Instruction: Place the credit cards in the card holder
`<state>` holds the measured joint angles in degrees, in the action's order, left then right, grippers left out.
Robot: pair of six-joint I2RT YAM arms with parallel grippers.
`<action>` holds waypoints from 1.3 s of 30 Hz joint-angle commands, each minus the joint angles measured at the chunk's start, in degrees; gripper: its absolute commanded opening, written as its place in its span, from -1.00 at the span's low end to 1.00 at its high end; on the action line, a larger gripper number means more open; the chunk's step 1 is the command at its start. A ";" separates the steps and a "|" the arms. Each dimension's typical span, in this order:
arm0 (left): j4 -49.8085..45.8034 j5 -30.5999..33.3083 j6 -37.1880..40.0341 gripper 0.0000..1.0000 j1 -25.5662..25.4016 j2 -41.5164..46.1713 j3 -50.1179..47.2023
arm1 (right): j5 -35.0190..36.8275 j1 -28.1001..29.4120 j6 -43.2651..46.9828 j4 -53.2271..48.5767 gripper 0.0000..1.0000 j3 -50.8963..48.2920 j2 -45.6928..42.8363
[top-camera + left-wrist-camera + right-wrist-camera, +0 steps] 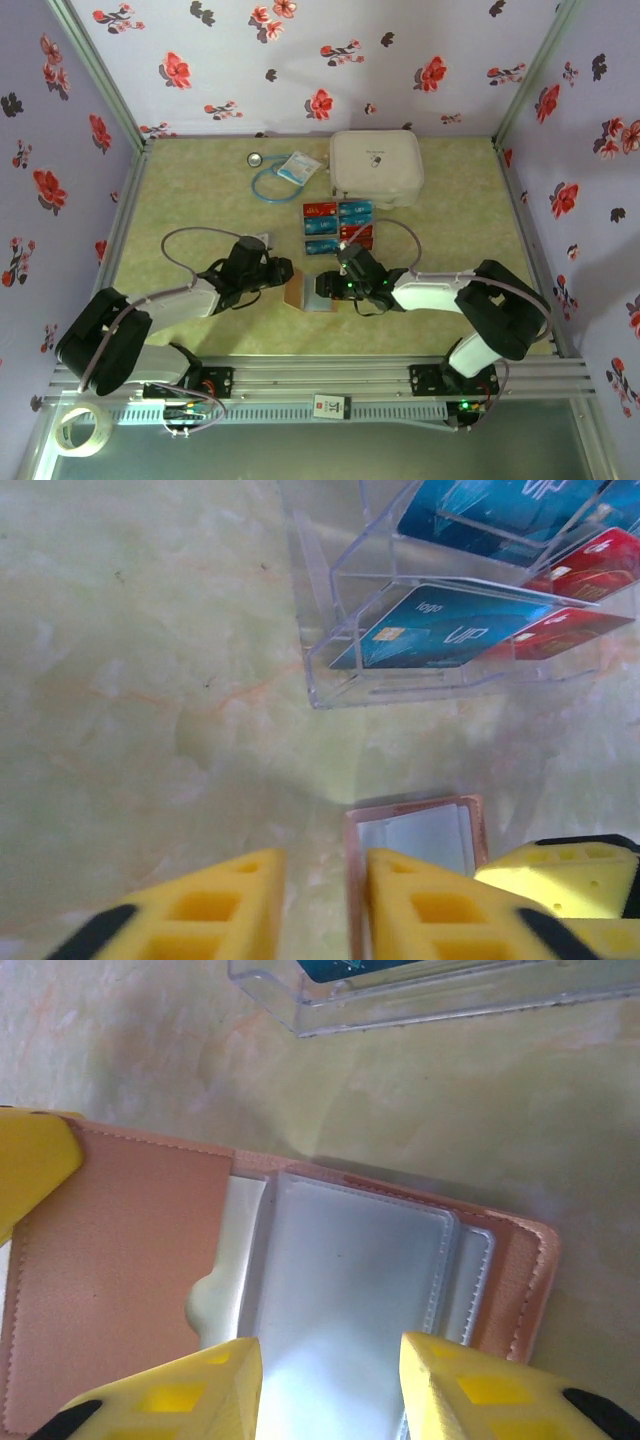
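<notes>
Lying open on the pale green counter (200, 200), the pinkish-brown card holder (130, 1290) sits between the two arms, clear sleeves (350, 1260) facing up. The right gripper (330, 1360) hovers over those sleeves with its yellow fingers (170, 1400) apart; whether they touch the plastic cannot be told. The left gripper (325, 865) stands at the holder's left edge, jaws parted, that edge just beside the inner face of one finger. Red and blue credit cards (440, 635) sit in a clear plastic rack (345, 685) just beyond the holder, with a white zip case (375, 167) farther back near the flowered wall (300, 60).
</notes>
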<state>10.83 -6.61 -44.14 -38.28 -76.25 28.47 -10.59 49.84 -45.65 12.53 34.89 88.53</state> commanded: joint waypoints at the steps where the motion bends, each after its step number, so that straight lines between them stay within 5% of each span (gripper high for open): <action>1: -8.46 1.49 4.56 -0.30 0.40 -0.70 2.18 | 1.81 0.25 -1.37 2.57 -0.20 -1.36 0.72; 14: -22.81 8.67 9.86 0.05 -0.44 -3.39 7.32 | 2.17 0.25 -2.39 3.72 -0.20 -2.67 0.77; 25: -28.62 15.80 11.94 0.12 -3.27 -10.78 12.08 | 2.03 0.29 -3.13 4.37 -0.20 -3.03 0.72; 39: -31.54 16.19 13.89 0.25 -3.38 -8.84 16.72 | 1.27 0.30 -3.39 3.81 -0.19 -1.66 -0.39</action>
<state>-18.11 7.81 -32.14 -41.67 -86.28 42.63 -10.02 49.84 -48.49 16.32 32.73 88.77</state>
